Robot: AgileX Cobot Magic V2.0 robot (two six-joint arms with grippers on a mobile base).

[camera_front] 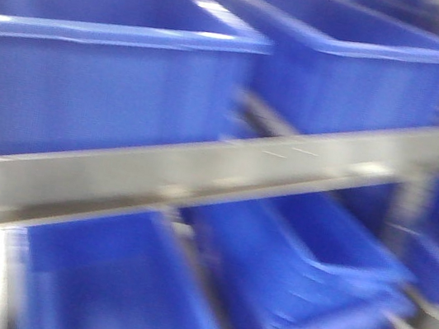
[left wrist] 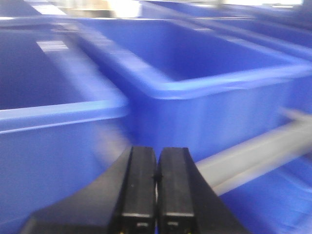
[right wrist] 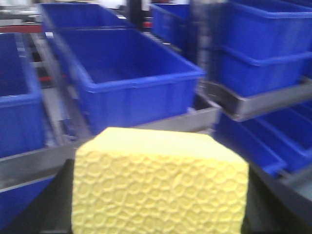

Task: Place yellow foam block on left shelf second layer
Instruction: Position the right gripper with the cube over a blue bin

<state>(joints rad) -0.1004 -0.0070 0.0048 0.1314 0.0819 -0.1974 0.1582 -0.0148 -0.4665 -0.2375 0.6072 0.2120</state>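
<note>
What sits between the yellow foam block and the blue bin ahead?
Right wrist view: only the grey shelf rail below the blue bin, nothing else before the yellow foam block.

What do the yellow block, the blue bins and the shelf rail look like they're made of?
Yellow foam block: looks like soft foam or sponge, matte, its front face covered in a dimpled, cell-like pattern.
Blue bins: probably moulded plastic, smooth with a slight sheen and rolled rims.
Shelf rail: likely metal, grey with dull reflections, though motion blur leaves this open.
</note>
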